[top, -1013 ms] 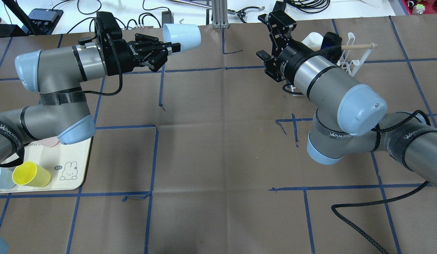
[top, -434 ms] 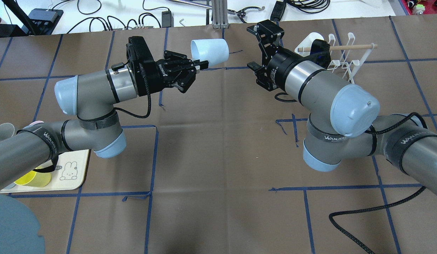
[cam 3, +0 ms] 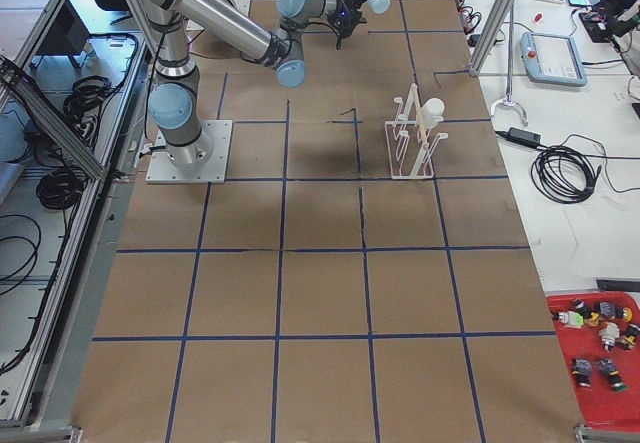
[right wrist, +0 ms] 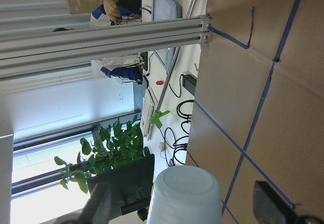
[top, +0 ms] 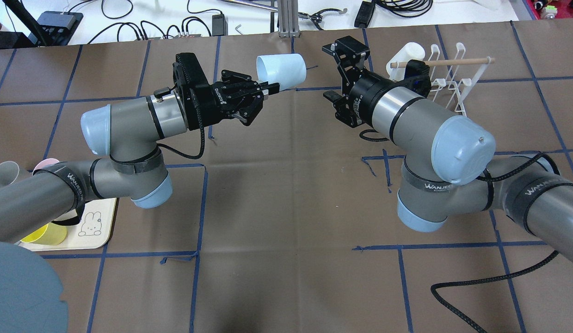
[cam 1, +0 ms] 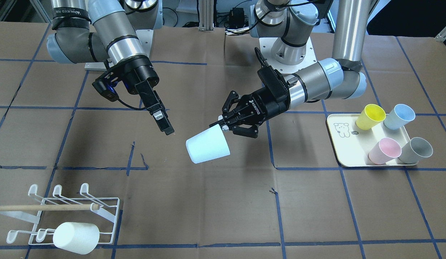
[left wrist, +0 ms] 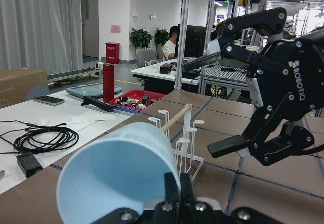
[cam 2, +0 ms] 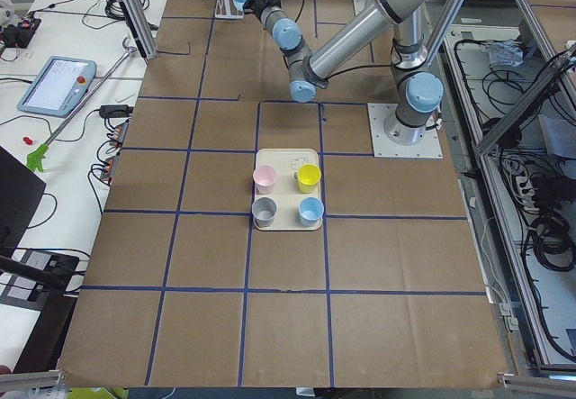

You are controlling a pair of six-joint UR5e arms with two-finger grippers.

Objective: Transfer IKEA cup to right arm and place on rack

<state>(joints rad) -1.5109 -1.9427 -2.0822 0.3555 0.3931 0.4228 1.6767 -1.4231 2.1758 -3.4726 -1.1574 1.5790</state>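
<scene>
The pale blue cup (top: 282, 69) hangs sideways above the table, its rim pinched by the left gripper (top: 270, 87) and its base facing the right gripper (top: 331, 71). That gripper's jaws are spread wide on the silver-grey right arm (top: 409, 108). The white wire rack (top: 452, 81) stands just beyond.

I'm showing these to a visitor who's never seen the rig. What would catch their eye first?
The pale blue cup, held sideways in mid-air by the left gripper, facing the open right gripper. Then the four coloured cups on the cream tray at the robot's left, and one white cup on the rack at its right.
</scene>
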